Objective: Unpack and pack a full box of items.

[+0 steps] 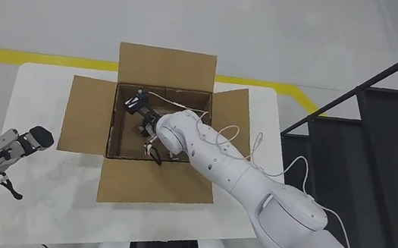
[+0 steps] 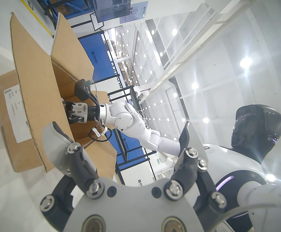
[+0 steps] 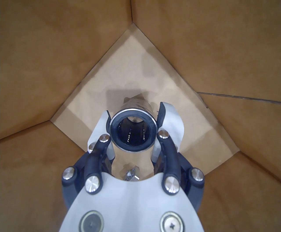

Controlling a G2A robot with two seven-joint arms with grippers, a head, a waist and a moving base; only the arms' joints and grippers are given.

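Where the bench (image 1: 52, 80) lies nearest the robot, we find the left pincer (image 1: 27, 140) held over its left side, well apart from the box. Its fingers (image 2: 54, 136) are spread wide and hold nothing.

Further in, a brown cardboard box (image 1: 167, 70) sits in the middle of the bench with all four flaps folded outward. The right arm (image 1: 238, 172) reaches down into it from the right.

Inside the box, the right pincer (image 3: 135, 111) is opening around a short metal tube (image 3: 133, 131), one finger at each side. The tube is hollow with a dark rim. Its open end faces the wrist camera, and rows of small beads line its bore. The pincer points toward a corner of the box floor, with bare cardboard walls rising on every side. We cannot tell whether the tube touches the cardboard beneath it.

Beyond the bench, a yellow line (image 1: 39, 61) crosses the pale floor, and dark metal stairs (image 1: 387, 150) stand off to the right.
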